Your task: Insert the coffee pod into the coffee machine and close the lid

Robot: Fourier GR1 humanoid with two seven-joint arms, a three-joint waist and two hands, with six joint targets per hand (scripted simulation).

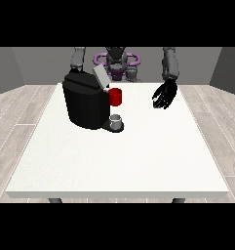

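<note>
Machine [85,103]: we're seeing it sitting upright, lid [100,76] tilting up.
Grey thing [116,118]: we're unsure it's the pod; axis unclear.
Hand at the view's right [165,94]: hovering, fingers relaxed, holding nothing.

A large white rectangular table [138,156] is seen with the humanoid robot [117,61] placed behind its far edge. A bulky black coffee machine [85,103] is set on the table. A raised grey lid [100,77] is tilted up at the machine's top. A red thing at the machine [116,96] is held at its side towards the view's right. Below that, a small grey cup-shaped thing [116,119] is set on the machine's base. A black robot hand [164,95] is seen well apart from the machine, at the view's right, above the table.
</note>
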